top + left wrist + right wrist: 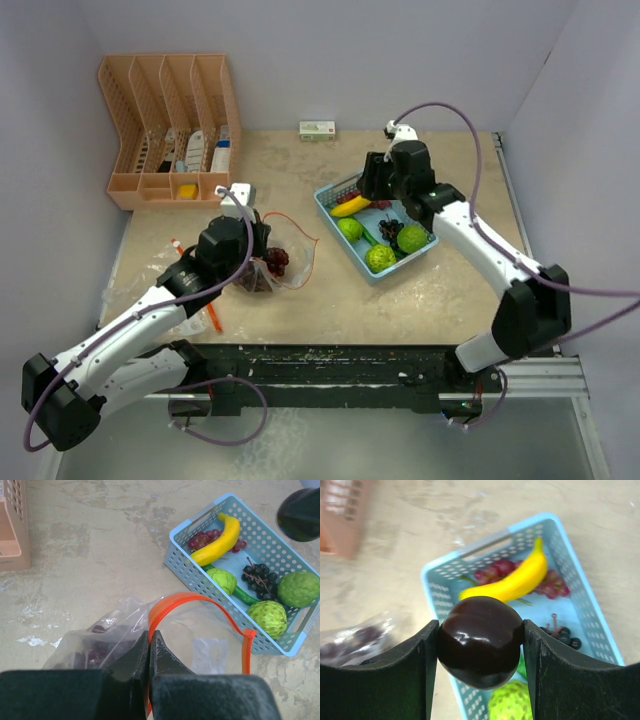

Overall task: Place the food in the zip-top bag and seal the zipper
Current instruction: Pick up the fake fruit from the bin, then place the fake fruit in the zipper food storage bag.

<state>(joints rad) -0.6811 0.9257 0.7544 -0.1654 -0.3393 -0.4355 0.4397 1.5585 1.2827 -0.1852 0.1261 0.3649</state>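
My left gripper (150,635) is shut on the orange zipper edge (180,600) of the clear zip-top bag (290,255), which holds dark red grapes and has its mouth open. My right gripper (480,641) is shut on a glossy dark purple-brown round fruit (480,630) and holds it above the light-blue basket (435,567). In the basket lie a yellow banana (220,542), red grapes (202,537), a dark grape bunch (259,577), bumpy lime-green fruits (299,587) and a long green vegetable (245,594). The basket (325,197) sits to the right of the bag.
A peach desk organizer (170,125) stands at the back left. A small white box (317,130) lies by the back wall. An orange zipper strip and crumpled clear plastic lie near the left arm. Walls close in the table on the left, back and right.
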